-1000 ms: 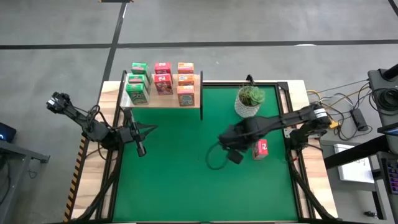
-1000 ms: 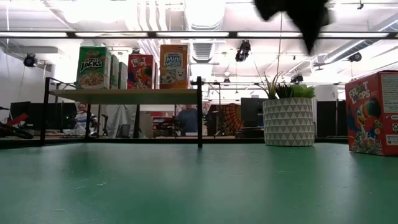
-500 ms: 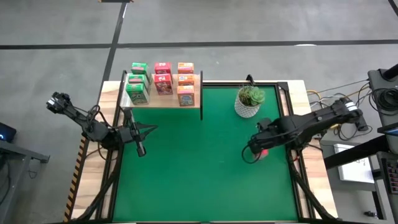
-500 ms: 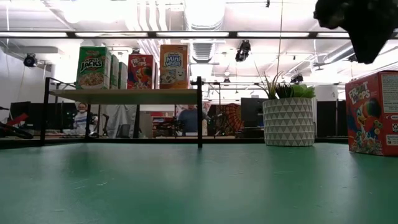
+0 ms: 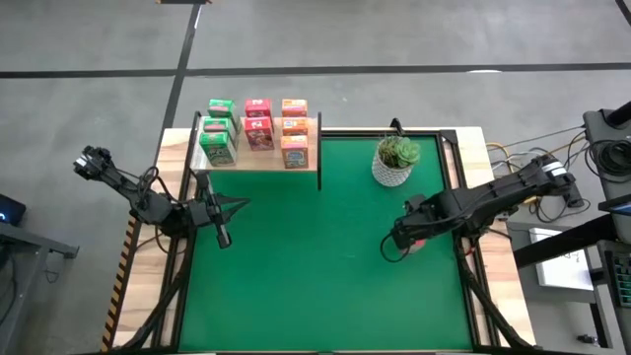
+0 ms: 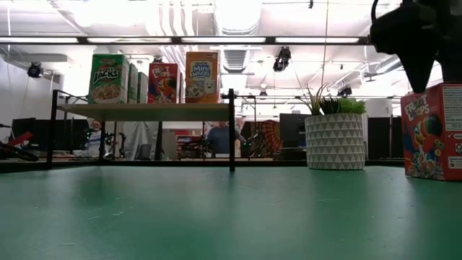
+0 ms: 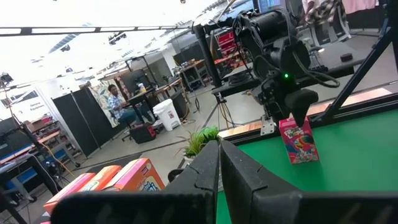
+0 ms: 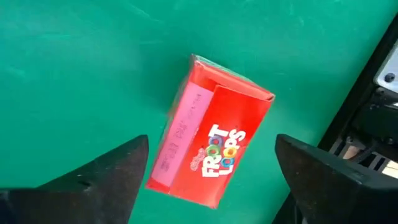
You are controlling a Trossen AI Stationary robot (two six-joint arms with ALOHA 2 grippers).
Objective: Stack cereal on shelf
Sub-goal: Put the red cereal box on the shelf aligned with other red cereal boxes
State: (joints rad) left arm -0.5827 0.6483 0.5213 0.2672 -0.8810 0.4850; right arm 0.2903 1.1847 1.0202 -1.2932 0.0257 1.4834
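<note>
High view: the right pincer [image 5: 412, 240] is hanging over a pink cereal box [image 5: 421, 242] near the green worktop's [image 5: 296, 276] right edge; wide bare mat is lying to its left. 8 boxes are sitting on the shelf [image 5: 258, 158]. The left pincer [image 5: 223, 237], closed, is waiting at the left edge.

Right wrist view: its fingers [image 8: 112, 171] are standing open, straddling the upright box [image 8: 211, 152].

At the right edge of the low view, the red cereal box [image 6: 433, 131] on the green table reads "Froot Loops"; the same words show on its top face in the right wrist view. On the shelf [image 6: 144, 111] at upper left, the green box [image 6: 108, 79] reads "Jacks" and the orange box [image 6: 202, 76] reads "Mini Wheats". Printing on the red box between them is too small to read.
</note>
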